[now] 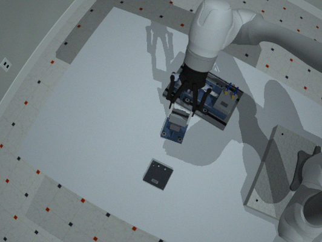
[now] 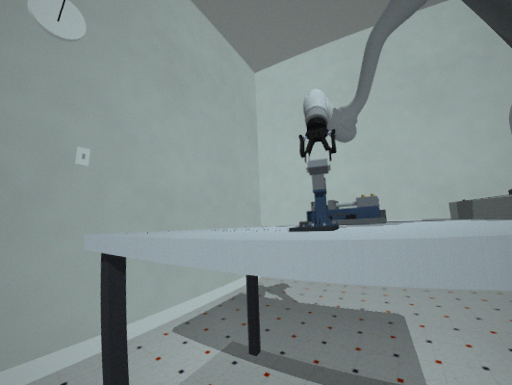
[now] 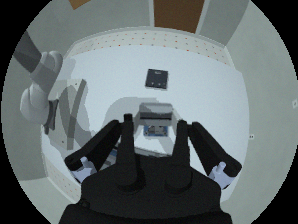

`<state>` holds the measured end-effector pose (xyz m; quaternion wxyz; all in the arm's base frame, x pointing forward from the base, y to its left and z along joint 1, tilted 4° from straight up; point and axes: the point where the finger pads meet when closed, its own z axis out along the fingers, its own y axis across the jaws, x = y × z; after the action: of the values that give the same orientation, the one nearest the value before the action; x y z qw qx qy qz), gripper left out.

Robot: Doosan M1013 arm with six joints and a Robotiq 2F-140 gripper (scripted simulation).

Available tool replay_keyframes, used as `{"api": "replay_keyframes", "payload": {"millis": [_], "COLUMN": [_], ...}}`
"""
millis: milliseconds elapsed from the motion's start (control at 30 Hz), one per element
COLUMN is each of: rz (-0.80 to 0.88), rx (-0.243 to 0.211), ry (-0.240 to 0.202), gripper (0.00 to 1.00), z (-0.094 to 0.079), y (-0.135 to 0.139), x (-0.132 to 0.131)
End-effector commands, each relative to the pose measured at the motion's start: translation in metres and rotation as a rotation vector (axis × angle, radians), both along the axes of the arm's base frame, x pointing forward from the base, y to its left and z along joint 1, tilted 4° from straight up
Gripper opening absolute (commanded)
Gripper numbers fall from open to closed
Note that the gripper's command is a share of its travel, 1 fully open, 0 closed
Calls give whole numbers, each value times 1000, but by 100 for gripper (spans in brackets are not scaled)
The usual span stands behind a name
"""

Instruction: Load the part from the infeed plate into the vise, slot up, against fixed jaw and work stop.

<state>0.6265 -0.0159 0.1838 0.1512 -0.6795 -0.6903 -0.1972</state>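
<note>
Grey table [image 1: 91, 121] on tiled floor [image 1: 45, 209]; end effector [image 1: 181, 106] is open above the part [image 2: 319, 166].

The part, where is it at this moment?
In the exterior view the part rests in the V-block, just below the open gripper, left of the vise.

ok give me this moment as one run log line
gripper: open | part: resting in V-block | infeed plate: bare | vise: not loaded
</note>
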Motion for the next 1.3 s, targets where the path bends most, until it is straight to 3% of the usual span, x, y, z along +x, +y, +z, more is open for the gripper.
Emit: {"api": "replay_keyframes", "payload": {"millis": [0, 100, 167, 667, 1267], "rz": [-7, -9, -9, -19, -27], "rx": [-69, -105, -105, -271, -391], "ry": [8, 8, 8, 9, 9], "gripper": [0, 0, 0, 0, 0], "z": [-2, -2, -2, -1, 0], "y": [1, 2, 2, 6, 9], "x": [-3, -3, -3, -3, -3]}}
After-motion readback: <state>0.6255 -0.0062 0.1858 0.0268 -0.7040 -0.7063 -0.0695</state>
